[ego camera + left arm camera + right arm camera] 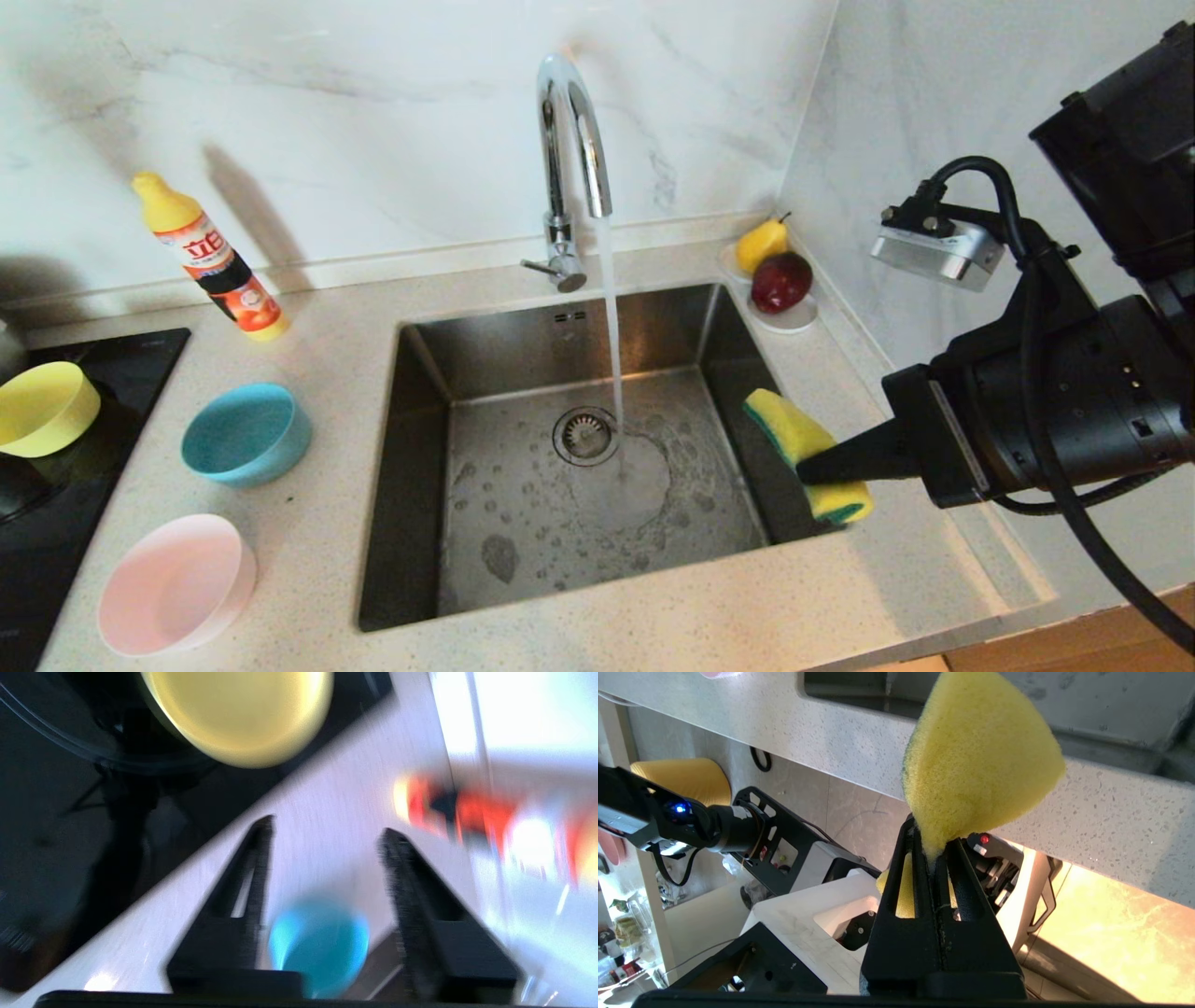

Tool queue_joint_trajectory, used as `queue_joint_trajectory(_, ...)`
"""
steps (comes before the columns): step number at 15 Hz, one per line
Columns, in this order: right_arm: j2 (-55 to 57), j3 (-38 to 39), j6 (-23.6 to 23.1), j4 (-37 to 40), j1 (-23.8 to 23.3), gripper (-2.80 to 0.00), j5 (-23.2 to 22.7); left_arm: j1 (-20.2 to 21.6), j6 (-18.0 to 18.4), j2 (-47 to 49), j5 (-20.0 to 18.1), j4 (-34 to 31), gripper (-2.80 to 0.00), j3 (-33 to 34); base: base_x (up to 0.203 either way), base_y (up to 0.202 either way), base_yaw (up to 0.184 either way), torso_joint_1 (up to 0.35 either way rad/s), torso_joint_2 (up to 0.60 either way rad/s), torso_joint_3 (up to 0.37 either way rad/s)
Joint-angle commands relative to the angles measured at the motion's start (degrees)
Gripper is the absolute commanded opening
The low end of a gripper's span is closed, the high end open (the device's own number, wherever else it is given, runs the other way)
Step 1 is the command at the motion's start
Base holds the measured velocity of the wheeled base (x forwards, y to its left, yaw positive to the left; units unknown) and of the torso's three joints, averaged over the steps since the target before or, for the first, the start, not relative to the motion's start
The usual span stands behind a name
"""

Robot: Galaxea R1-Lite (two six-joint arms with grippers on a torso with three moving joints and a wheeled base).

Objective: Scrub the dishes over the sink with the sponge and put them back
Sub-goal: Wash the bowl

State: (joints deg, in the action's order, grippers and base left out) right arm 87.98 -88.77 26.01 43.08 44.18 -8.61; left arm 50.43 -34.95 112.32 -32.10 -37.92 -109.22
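Three bowls, upright on the worktop [653, 616] and cooktop left of the sink [560, 485]: yellow bowl [42, 408], blue bowl [245, 433], pink bowl [175, 584]. My right end effector [822, 467] pinches the sponge [805, 450] over the sink's right rim. My left end effector [324, 835], fingers parted, grips nothing. Saucer [794, 319]: pear [761, 245], apple [781, 281].

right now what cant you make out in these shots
- Left gripper: outside the head view's frame; seen only in the motion-blurred left wrist view.
- Detergent bottle: an orange smear in the left wrist view, blurred.
- Blue bowl: left wrist view, partly behind the jaws, blurred.
- Sponge: head view, its middle hidden by the right gripper.
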Motion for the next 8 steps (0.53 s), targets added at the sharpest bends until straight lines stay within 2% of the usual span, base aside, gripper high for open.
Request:
queue_joint_trajectory(1, 0.44, 0.35, 0.18, 0.25, 0.03, -2.80, -0.09, 0.00, 9.42, -6.64, -1.65, -5.87, -2.80, 0.29, 0.000, 0.000, 0.000, 0.000, 0.00, 0.000)
queue_joint_trajectory(4, 0.13, 0.35, 0.17, 0.25, 0.03, -2.80, -0.09, -0.05, 21.85, -9.98, -2.05, -14.05, -2.80, 1.51, 0.000, 0.000, 0.000, 0.000, 0.00, 0.000)
queue_joint_trajectory(8, -0.09, 0.53, 0.09, 0.25, -0.06, -2.80, -0.01, -0.27, 45.62, -12.73, -2.09, -25.44, -2.80, 8.26, 0.000, 0.000, 0.000, 0.000, 0.00, 0.000)
